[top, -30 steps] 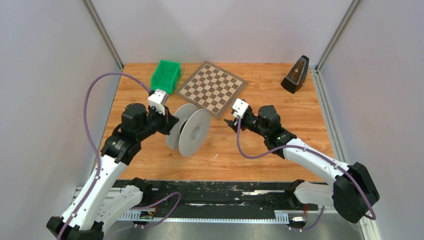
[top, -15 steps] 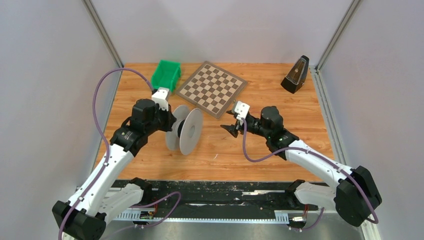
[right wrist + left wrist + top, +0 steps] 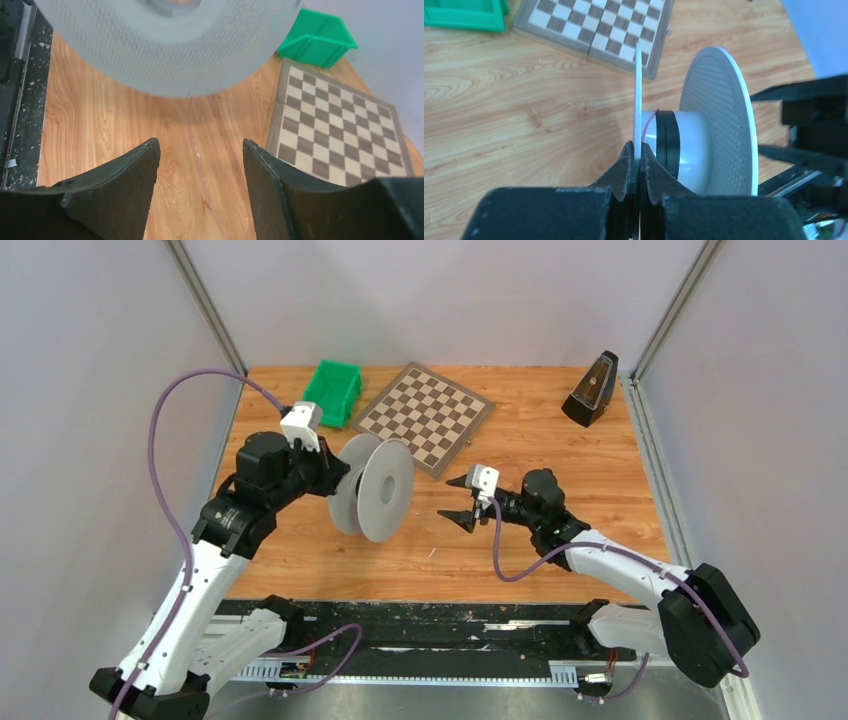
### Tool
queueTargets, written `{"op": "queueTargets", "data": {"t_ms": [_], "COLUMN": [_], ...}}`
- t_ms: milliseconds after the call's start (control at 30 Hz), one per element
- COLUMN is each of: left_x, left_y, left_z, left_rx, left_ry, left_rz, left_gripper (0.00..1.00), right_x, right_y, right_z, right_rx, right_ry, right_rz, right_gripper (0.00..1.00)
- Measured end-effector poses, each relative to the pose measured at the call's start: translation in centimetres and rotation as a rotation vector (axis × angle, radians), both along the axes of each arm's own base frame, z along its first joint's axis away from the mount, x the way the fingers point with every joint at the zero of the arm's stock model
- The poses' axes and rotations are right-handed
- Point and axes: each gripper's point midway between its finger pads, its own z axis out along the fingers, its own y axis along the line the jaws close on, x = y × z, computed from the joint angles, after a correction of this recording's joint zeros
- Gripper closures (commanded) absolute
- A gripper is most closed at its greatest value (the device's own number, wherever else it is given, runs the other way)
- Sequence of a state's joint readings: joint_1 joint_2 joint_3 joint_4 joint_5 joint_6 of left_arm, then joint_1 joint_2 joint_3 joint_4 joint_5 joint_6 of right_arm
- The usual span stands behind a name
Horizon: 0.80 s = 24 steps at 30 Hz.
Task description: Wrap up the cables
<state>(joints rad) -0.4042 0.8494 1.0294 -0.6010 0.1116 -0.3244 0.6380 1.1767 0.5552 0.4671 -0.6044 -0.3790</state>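
Note:
A white spool (image 3: 375, 490) hangs on its side left of centre, its axis about level. My left gripper (image 3: 335, 478) is shut on the rim of its thin left flange (image 3: 638, 100). In the left wrist view my left gripper (image 3: 636, 150) pinches that flange, beyond which a black cable (image 3: 669, 145) and a thin red wire (image 3: 650, 117) wrap the white hub. My right gripper (image 3: 455, 503) is open and empty, just right of the spool and pointing at it. In the right wrist view my right gripper (image 3: 200, 142) faces the dotted right flange (image 3: 165, 50) over bare wood.
A green bin (image 3: 333, 392), a chessboard (image 3: 425, 417) and a dark metronome (image 3: 591, 389) stand along the back of the wooden table. A black rail (image 3: 450, 635) runs along the near edge. Grey walls close in both sides.
The left arm has swung the spool a little up. My right gripper has moved down and left towards the spool, its fingers staying apart.

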Motion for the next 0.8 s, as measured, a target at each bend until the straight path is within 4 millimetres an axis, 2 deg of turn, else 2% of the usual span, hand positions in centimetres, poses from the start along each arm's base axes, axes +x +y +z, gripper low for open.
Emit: {"op": "queueTargets", "data": {"t_ms": [100,200,467,633,800], "left_x": [-0.3,-0.7,-2.3,-2.7,-2.9], "left_y": [0.1,0.0,-0.6,-0.8,-1.0], "left_z": [2.5,4.0,3.3,3.6,3.7], "left_rx": [-0.046,-0.082,-0.114,-0.134,-0.144], "left_ry": [-0.013,-0.031,-0.011,-0.012,-0.007], "left_rz": [0.025,0.025,-0.028,-0.044,-0.055], "left_gripper": [1.00,1.00,1.00,1.00,1.00], "right_x": [-0.7,-1.1,-0.8,-1.0,-0.7], "right_y": [-0.5,-0.8,-0.1,0.5,1.8], "right_z": [-1.8,-3.1,-0.4,-0.2,-1.3], "right_rx": [0.001,-0.008,0.043,0.057,0.041], "right_ry": [0.026,0.061,0.025,0.019,0.065], "right_rz": [-0.007,-0.015,0.006,0.035,0.057], "right_gripper": [0.36,0.36,0.36,0.38,0.40]}}
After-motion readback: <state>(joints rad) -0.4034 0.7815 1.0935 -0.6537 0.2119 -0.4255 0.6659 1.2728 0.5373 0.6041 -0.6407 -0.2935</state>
